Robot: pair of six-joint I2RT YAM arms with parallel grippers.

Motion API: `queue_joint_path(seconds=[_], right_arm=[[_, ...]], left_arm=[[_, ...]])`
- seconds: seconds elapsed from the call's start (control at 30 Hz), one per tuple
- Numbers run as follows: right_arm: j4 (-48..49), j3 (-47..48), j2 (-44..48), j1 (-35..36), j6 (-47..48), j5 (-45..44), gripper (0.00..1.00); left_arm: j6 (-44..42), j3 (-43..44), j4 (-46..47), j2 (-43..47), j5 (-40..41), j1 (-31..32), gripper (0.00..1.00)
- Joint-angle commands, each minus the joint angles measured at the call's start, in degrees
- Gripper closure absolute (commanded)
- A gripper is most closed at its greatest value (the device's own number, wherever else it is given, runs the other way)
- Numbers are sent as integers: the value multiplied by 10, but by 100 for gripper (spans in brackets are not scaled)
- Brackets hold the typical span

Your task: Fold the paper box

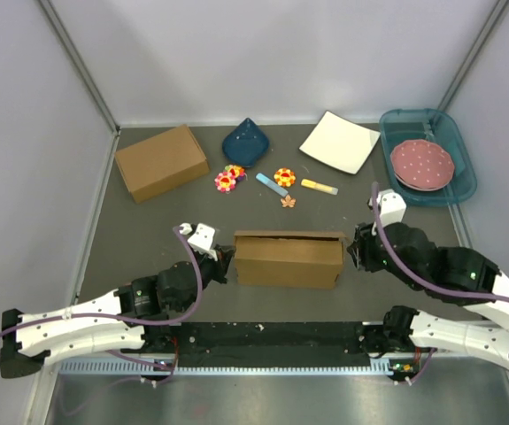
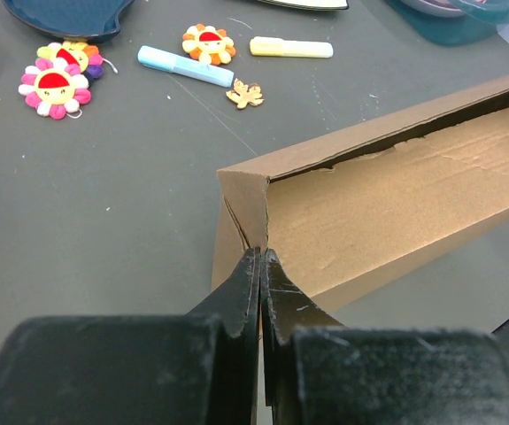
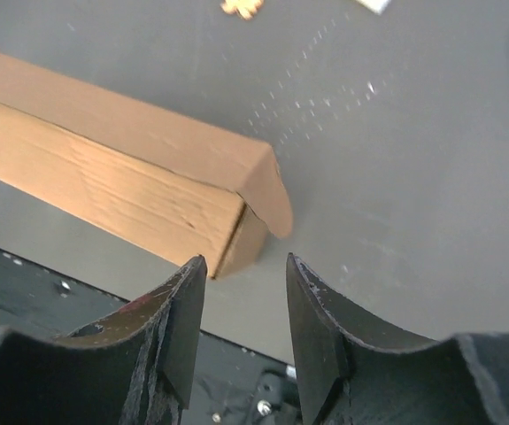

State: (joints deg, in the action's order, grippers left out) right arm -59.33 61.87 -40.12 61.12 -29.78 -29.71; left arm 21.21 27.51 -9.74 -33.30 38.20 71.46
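Observation:
The paper box (image 1: 288,259) is a shallow brown cardboard box standing on its long edge mid-table, its open slot facing up. My left gripper (image 1: 225,263) is at the box's left end. In the left wrist view its fingers (image 2: 260,258) are pressed together on the corner wall of the paper box (image 2: 387,204). My right gripper (image 1: 357,252) sits just off the right end. Its jaws (image 3: 245,262) stand apart with nothing between them, and the paper box's end with a loose rounded flap (image 3: 267,190) lies just ahead.
A deeper brown cardboard box (image 1: 161,162) sits at the back left. Behind the paper box lie flower toys (image 1: 230,178), a blue marker (image 1: 271,184), a yellow marker (image 1: 320,186) and a leaf charm (image 1: 288,201). A blue dish (image 1: 245,142), white plate (image 1: 340,142) and teal bin (image 1: 440,190) line the back.

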Motion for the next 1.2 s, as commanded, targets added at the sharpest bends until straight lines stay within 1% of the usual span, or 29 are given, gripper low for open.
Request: queue_joint_path(seconds=[0.0, 0.2, 0.5, 0.67, 0.77, 0.93, 1.17], right_arm=[[-47, -26, 5, 9, -48, -23, 57], [-46, -30, -22, 8, -57, -35, 55], [3, -66, -50, 8, -61, -91, 55], [8, -69, -59, -1, -56, -119, 56], [25, -76, -60, -14, -41, -119, 56], [60, -96, -58, -45, -14, -96, 57], [96, -115, -61, -69, 9, -77, 62]], left_arm=[[8, -18, -33, -16, -10, 2, 100], [8, -19, -32, -12, -12, 3, 100], [8, -29, -34, 4, -14, 3, 100], [4, -28, -34, 3, -14, 3, 100], [5, -27, -34, 0, -15, 3, 100], [6, -25, -29, -6, -21, 3, 100], [5, -22, -29, -11, -22, 3, 100]])
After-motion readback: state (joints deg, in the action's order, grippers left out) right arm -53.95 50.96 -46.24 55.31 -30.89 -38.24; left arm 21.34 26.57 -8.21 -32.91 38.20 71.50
